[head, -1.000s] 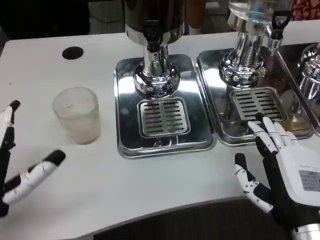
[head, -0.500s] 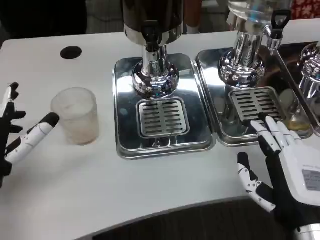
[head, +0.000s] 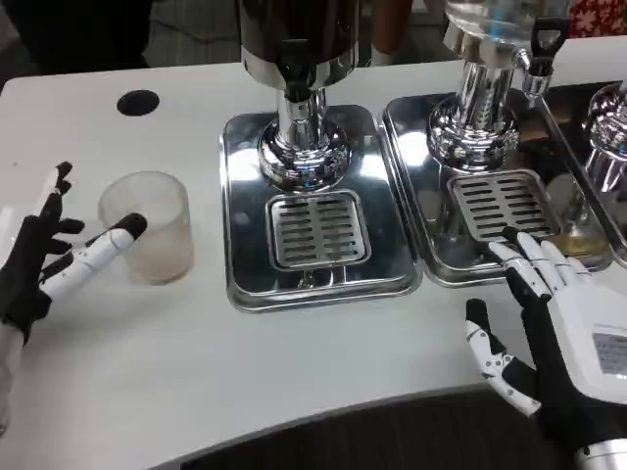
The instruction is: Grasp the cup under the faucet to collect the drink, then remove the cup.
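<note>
A clear plastic cup (head: 149, 225) stands upright on the white table, left of the steel drip tray (head: 245, 279). My left hand (head: 54, 255) is at the cup's left side, fingers spread; its thumb tip hovers in front of the cup's near wall, the other fingers are still left of the cup. The dark drink dispenser's faucet (head: 294, 69) hangs above the slotted grate (head: 318, 228), with nothing beneath it. My right hand (head: 563, 333) rests open at the table's front right, fingertips at the edge of the second tray.
A second steel tray (head: 431, 250) with its own grate and a clear dispenser with a black tap (head: 544, 49) stand at right. A black hole (head: 137, 102) sits in the tabletop at back left. The table's front edge curves below the hands.
My left hand has moved right and forward to the cup, its thumb now in front of the cup's wall. The right hand has hardly moved. The cup stands where it was.
</note>
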### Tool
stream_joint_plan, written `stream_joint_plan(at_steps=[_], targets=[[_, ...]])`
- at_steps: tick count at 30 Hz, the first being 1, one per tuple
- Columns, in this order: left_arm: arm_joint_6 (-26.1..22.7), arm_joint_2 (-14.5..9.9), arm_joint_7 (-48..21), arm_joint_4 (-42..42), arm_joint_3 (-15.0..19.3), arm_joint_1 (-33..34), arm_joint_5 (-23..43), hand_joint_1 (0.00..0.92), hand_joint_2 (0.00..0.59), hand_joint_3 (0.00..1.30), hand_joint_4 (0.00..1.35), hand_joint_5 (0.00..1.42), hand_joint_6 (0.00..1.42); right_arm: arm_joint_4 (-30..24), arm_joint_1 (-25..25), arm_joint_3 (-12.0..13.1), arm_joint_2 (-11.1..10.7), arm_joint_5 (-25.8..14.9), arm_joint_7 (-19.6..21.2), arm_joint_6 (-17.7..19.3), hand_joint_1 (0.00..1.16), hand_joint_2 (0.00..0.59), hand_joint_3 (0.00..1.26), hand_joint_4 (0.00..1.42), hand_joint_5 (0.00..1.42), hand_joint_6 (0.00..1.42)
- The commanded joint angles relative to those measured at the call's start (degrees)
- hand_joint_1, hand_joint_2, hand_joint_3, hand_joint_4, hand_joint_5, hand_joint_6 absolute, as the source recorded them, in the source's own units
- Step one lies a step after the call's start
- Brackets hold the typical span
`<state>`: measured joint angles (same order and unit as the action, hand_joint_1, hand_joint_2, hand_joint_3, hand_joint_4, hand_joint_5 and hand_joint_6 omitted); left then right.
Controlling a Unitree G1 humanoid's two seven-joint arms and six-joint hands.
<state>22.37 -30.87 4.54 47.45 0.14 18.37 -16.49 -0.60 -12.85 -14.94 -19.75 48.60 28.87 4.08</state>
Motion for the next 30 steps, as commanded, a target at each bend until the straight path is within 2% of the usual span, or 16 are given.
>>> stream_joint_plan(at_steps=[1, 10, 14, 25, 30], targets=[[-0.04, -0.32, -1.24, 3.19, -1.54, 2.87, -0.77, 0.169, 0.037, 0.0, 0.05, 0.26, 0.33, -1.06, -0.21, 0.03, 0.17, 0.19, 0.17, 0.61, 0.36, 0.485, 0.25, 0.12, 0.11, 0.13], [1.27, -0.71, -0.91, 7.43, -4.81, 7.31, -3.21, 0.189, 0.036, 0.0, 0.05, 0.26, 0.32, -0.84, 0.22, -0.18, 0.44, -0.05, 0.0, 1.18, 0.36, 0.485, 0.26, 0.12, 0.11, 0.13], [1.66, -1.32, 1.12, 7.85, -6.9, 8.17, -5.86, 0.23, 0.034, 0.0, 0.05, 0.29, 0.33, -0.62, 0.56, -0.38, 0.65, -0.21, -0.27, 1.4, 0.37, 0.491, 0.27, 0.12, 0.12, 0.14], [2.19, -1.07, 1.1, 9.99, -7.44, 9.01, -5.47, 0.324, 0.05, 0.0, 0.11, 0.37, 0.39, -0.7, 0.42, -0.13, 0.95, -1.75, -1.31, 2.3, 0.4, 0.485, 0.29, 0.13, 0.13, 0.16], [2.31, -0.38, 2.4, 12.62, -8.09, 10.0, -5.77, 0.352, 0.062, 0.07, 0.18, 0.44, 0.46, -1.27, 0.07, 0.05, 0.83, -2.74, -1.79, 2.84, 0.4, 0.485, 0.29, 0.13, 0.13, 0.17]])
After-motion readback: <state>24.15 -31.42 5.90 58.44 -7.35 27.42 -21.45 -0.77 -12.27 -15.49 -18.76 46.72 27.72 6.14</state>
